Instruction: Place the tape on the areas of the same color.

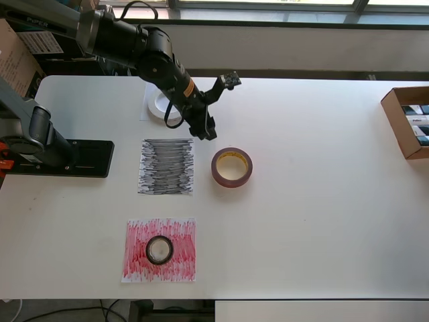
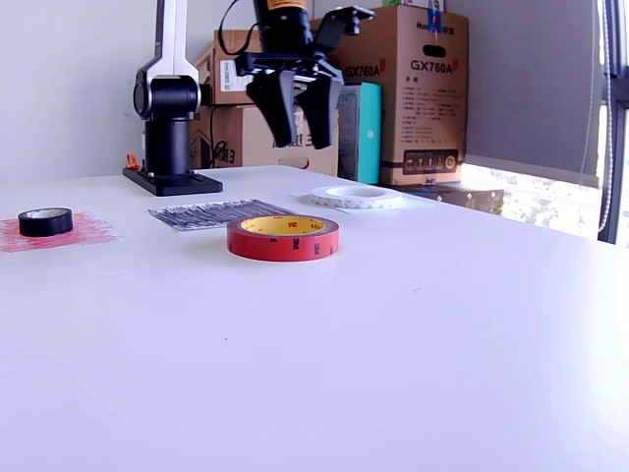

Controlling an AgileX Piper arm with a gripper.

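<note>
- While the arm hangs over the white bench (image 1: 322,221), its end effector (image 2: 298,120) has both fingers spread apart with nothing between them, up in the air between the white ring and the red roll.
- Off at the overhead view's right edge sits a cardboard box (image 1: 395,117), open on top, with a few dark and pale packets inside; too small to make out what they are.
- The black-scribbled sheet (image 1: 166,166) lies bare, nothing on it!
- The red-scribbled sheet (image 1: 137,265) carries the small black roll (image 1: 159,249), sitting near its middle.
- The plain white sheet (image 1: 144,107) is mostly hidden under the arm, and the white ring (image 2: 357,196) rests flat on it.
- The dark-red roll (image 1: 232,167) with its yellowish core lies flat on bare bench, just beside the black-scribbled sheet, on no sheet at all.
</note>
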